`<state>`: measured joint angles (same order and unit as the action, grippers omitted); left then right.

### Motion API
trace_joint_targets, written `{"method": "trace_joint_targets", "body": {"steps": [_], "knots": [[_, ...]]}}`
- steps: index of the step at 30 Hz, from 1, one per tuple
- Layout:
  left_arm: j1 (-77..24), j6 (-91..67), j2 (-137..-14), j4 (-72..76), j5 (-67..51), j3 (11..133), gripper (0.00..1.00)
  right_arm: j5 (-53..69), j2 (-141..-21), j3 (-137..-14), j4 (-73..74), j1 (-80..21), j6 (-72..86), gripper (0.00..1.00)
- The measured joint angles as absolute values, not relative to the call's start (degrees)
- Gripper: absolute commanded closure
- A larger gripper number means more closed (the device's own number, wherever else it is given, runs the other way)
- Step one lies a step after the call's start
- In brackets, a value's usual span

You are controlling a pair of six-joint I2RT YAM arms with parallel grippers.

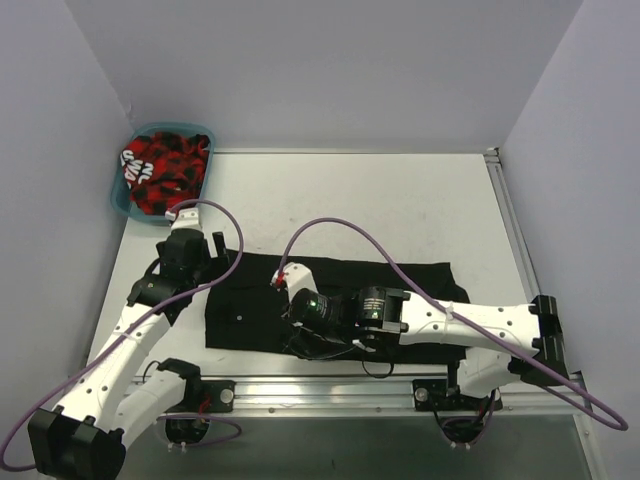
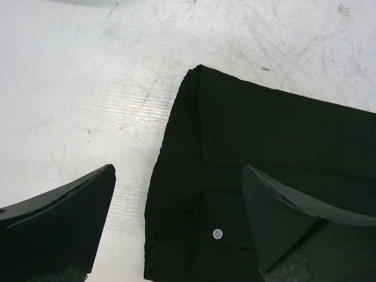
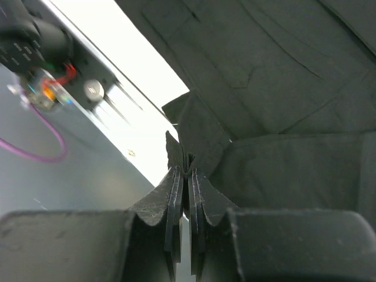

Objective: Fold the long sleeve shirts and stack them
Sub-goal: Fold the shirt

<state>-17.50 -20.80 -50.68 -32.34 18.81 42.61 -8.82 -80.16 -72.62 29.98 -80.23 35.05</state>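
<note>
White tabletop carries the black shirt, flat near its front edge. The left pincer hangs spread wide above the shirt's left end. The right arm stretches high above the cloth, the right pincer pinching a fold at its near edge.

Seen from above, the right arm reaches over the black shirt and hides its middle and part of its near edge. In the left wrist view the shirt runs off the right and bottom edges, and both fingers of the left gripper are cut off at the bottom. At the right gripper, a fold of the shirt vanishes between the pressed-together fingers; how deep it goes cannot be told. The basket holds red and black cloth, too small to identify.
</note>
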Motion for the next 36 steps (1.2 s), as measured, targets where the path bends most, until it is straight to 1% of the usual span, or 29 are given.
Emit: {"method": "trace_joint_targets", "body": {"steps": [3,7,13,18,23,27,36], "knots": [[-17.50,-20.78,-50.68,-32.34,18.81,42.61,0.03,-6.59,-82.37,-73.45,30.65,-79.35,31.33,1.00],[-17.50,-20.78,-50.68,-32.32,18.83,42.57,0.03,-2.04,-86.76,-78.28,33.08,-77.54,25.30,1.00],[-17.47,-20.78,-50.68,-32.32,18.83,42.57,0.03,2.46,-88.29,-83.00,35.83,-76.75,16.05,1.00],[-17.34,-20.84,-50.48,-32.34,19.81,42.54,0.03,5.50,-91.57,-87.05,37.15,-71.75,7.14,1.00],[-16.34,-21.82,-48.60,-32.36,22.20,42.41,0.03,6.55,-99.66,-94.21,37.52,-66.26,-1.98,1.00],[-15.09,-23.11,-46.81,-32.49,24.56,42.15,0.02,9.08,-106.56,-99.42,37.36,-63.75,-7.57,1.00],[-13.37,-26.02,-39.40,-33.01,31.59,41.47,0.03,13.17,-120.90,-109.71,37.01,-60.75,-13.87,1.00]]}}
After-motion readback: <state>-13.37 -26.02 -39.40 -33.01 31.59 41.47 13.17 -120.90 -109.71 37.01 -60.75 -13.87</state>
